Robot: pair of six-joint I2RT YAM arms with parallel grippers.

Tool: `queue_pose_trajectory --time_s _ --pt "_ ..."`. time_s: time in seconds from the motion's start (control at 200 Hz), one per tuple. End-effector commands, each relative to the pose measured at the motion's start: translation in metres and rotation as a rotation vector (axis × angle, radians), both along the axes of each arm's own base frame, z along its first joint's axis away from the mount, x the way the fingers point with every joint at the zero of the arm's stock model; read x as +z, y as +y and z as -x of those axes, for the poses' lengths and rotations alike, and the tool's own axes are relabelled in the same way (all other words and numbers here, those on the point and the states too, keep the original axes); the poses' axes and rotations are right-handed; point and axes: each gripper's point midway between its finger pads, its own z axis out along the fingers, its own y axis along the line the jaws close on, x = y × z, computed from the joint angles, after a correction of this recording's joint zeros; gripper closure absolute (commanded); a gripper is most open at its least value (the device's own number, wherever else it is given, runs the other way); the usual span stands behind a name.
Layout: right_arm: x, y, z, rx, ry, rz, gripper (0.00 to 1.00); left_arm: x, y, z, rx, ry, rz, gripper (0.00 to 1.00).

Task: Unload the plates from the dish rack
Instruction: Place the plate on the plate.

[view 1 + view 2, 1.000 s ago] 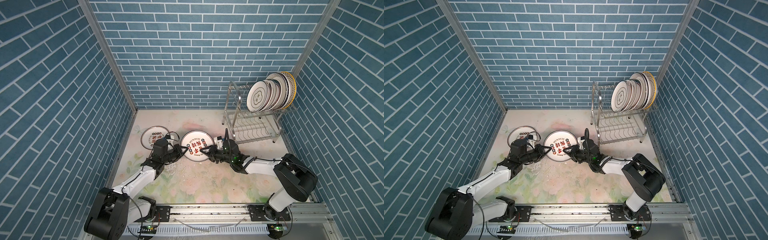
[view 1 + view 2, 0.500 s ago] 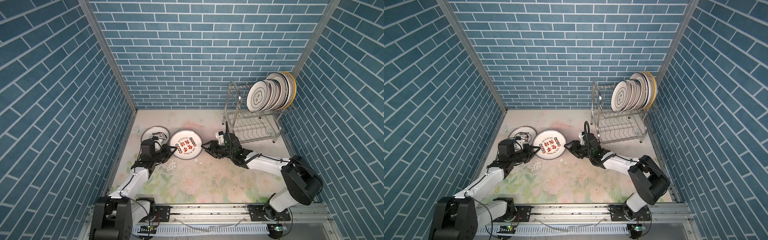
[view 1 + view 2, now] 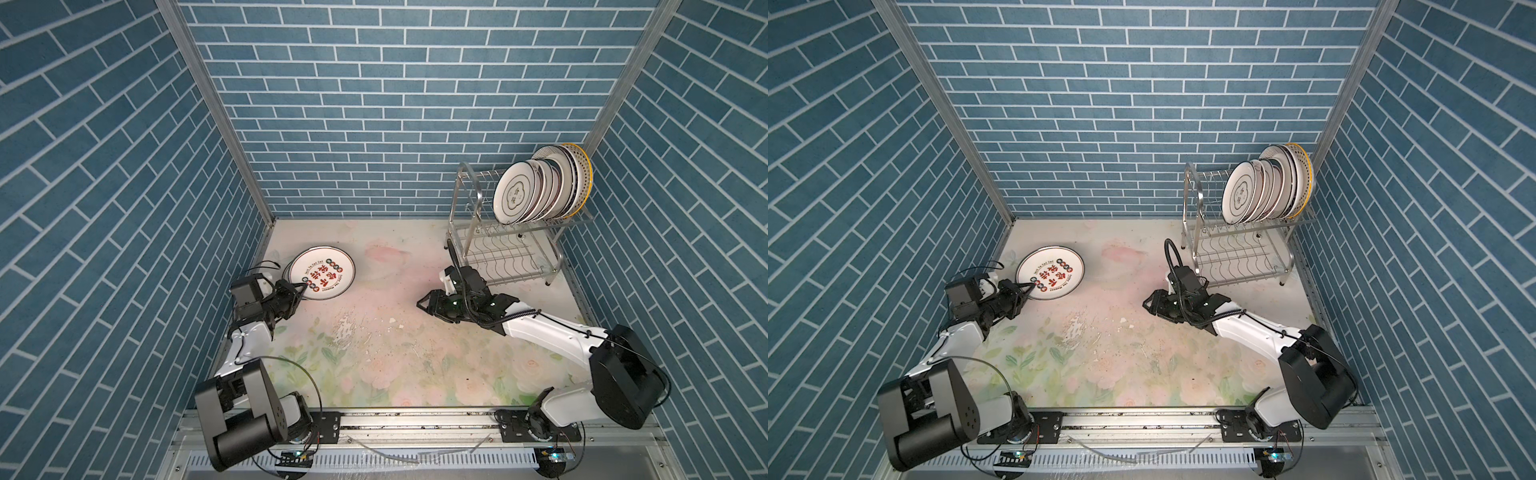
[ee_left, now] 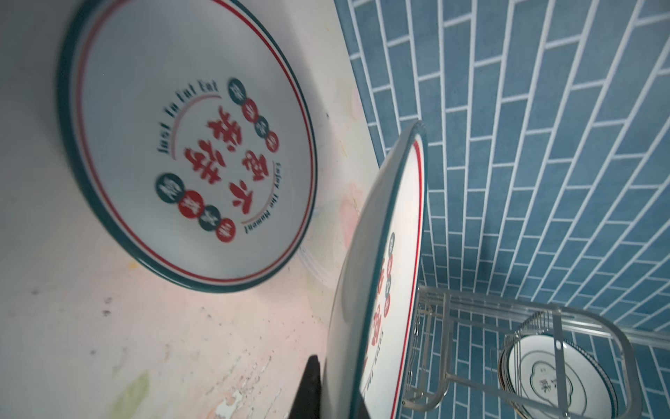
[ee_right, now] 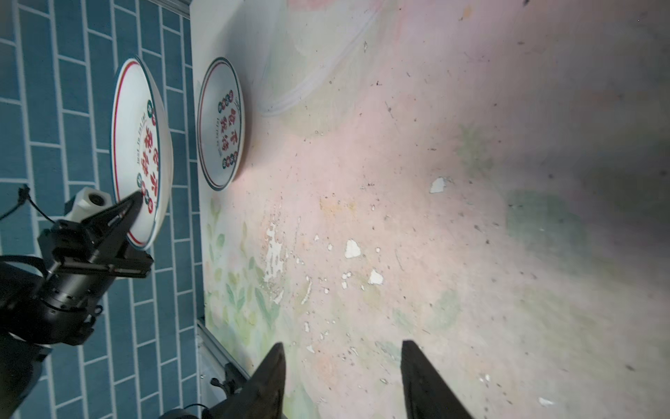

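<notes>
Tabletop (image 3: 374,353) — plate (image 3: 322,276) in left end effector (image 3: 302,286)

Both top views looked down from high at the front onto the whole pale floral surface (image 3: 374,361) toward the blue brick back wall (image 3: 395,104), while the low, close wrist cameras shared the raised white teal-rimmed plate (image 4: 398,235), left facing the steel wire dish rack (image 4: 445,326), right the side wall (image 5: 54,109).

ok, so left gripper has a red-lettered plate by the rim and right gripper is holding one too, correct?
No. The right gripper holds nothing: the right wrist view shows its jaws open over the table. The left gripper does have a red-lettered plate by the rim.
</notes>
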Motion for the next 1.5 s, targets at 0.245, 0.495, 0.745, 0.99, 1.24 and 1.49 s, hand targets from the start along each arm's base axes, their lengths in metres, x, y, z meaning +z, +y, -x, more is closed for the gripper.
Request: queue_pose_trajectory --time_s 0.245,0.495,0.745,0.99,1.24,1.49 --pt "0.008 -0.022 0.013 0.062 -0.052 0.105 0.48 -0.004 0.029 -0.025 0.025 -0.027 -0.044 1.0" --pt "0.009 -0.023 0.017 0.066 -0.056 0.096 0.48 -0.026 0.047 -0.031 0.078 0.028 -0.063 1.0" --pt "0.014 -0.02 0.018 0.08 -0.065 0.067 0.48 -0.041 0.057 -0.035 0.093 0.09 -0.085 1.0" --pt "0.018 -0.021 0.02 0.083 -0.078 0.06 0.48 -0.049 0.061 -0.034 0.102 0.126 -0.108 0.97" --pt "0.016 -0.02 0.019 0.082 -0.077 0.053 0.48 -0.059 0.063 -0.037 0.096 0.151 -0.101 0.97" --pt "0.017 -0.022 0.02 0.078 -0.083 0.051 0.48 -0.069 0.065 -0.042 0.095 0.174 -0.093 0.94"
